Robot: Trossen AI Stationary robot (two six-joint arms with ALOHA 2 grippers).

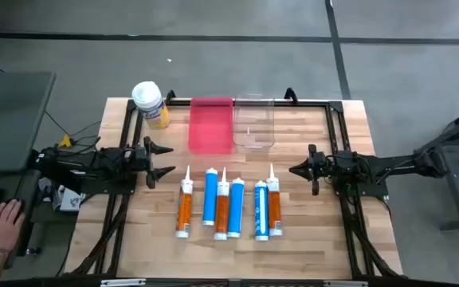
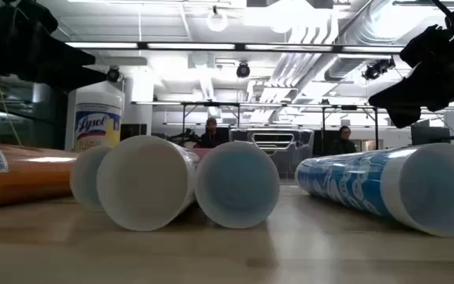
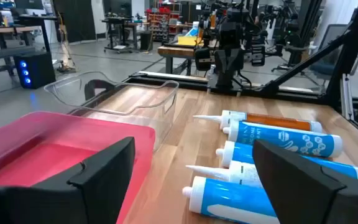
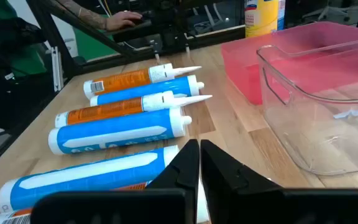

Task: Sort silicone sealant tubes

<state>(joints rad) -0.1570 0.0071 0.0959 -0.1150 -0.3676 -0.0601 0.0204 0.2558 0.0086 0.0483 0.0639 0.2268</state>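
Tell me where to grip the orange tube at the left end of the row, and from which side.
Probably best mid-body on the leftmost orange tube, from above, left gripper fingers spanning its width. It lies flat, nozzle toward the bins; its outer flank is open, and the tapered nozzle would likely slip.

Orange tube cut off left.

Light: bright, even — ceiling strip lights glared in the low view.
Shadows: faint on the table.
Focus: near tube ends were soft.
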